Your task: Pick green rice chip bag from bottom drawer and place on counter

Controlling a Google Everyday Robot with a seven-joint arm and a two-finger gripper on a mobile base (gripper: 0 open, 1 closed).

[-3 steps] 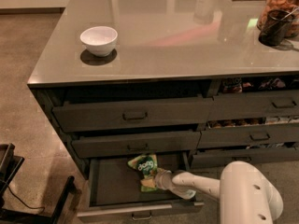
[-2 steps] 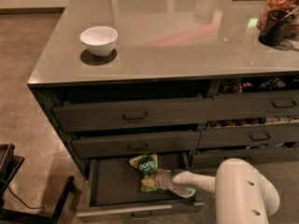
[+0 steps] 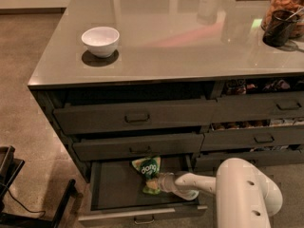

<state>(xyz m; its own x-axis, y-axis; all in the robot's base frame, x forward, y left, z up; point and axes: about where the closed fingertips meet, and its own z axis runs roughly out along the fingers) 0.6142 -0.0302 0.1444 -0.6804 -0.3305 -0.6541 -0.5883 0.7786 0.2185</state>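
Note:
The green rice chip bag (image 3: 147,167) lies in the open bottom drawer (image 3: 114,194), near its middle, with its white lettering facing up. My gripper (image 3: 160,182) reaches into the drawer from the right on a white arm and is at the bag's right lower edge, touching it. The bag's lower part (image 3: 152,189) shows just left of the gripper. The counter (image 3: 190,46) is the glossy grey slab above the drawers.
A white bowl (image 3: 100,41) stands on the counter's left part. A dark cup (image 3: 278,28) and a jar (image 3: 289,4) stand at the far right. Closed drawers (image 3: 137,118) sit above the open one; snack drawers (image 3: 259,127) are at right. A black stand (image 3: 19,194) is on the floor at left.
The arm's white body has shifted a little to the left. The gripper stays at the bag in the drawer, and the bag has barely moved.

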